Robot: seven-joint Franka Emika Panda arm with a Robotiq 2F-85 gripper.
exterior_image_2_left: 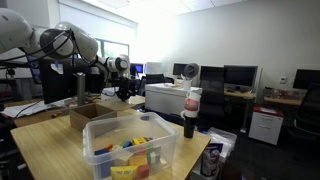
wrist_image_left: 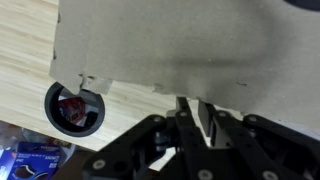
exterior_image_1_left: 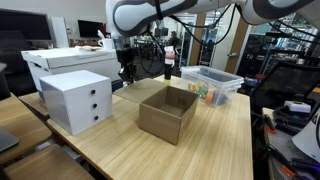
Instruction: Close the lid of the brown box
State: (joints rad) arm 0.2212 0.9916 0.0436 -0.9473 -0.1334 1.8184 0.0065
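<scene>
On the left I see the white drawer unit (exterior_image_1_left: 75,100) on the wooden table (exterior_image_1_left: 215,140). Beside it my gripper (exterior_image_1_left: 127,72) hangs over the far left edge of the open brown box (exterior_image_1_left: 168,113). In the wrist view the lid (wrist_image_left: 160,45) lies just ahead of the fingertips (wrist_image_left: 187,118). They sit close together, but I cannot tell whether they pinch it. The clear bin (exterior_image_1_left: 212,86) sits furthest right.

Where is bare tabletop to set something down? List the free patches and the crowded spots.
Free: the light wooden table in front of the open brown cardboard box and the white drawer unit, and the strip beside the box, in front of the clear plastic bin. Crowded: behind the box, where the black gripper, dark bottle and bin cluster.
</scene>
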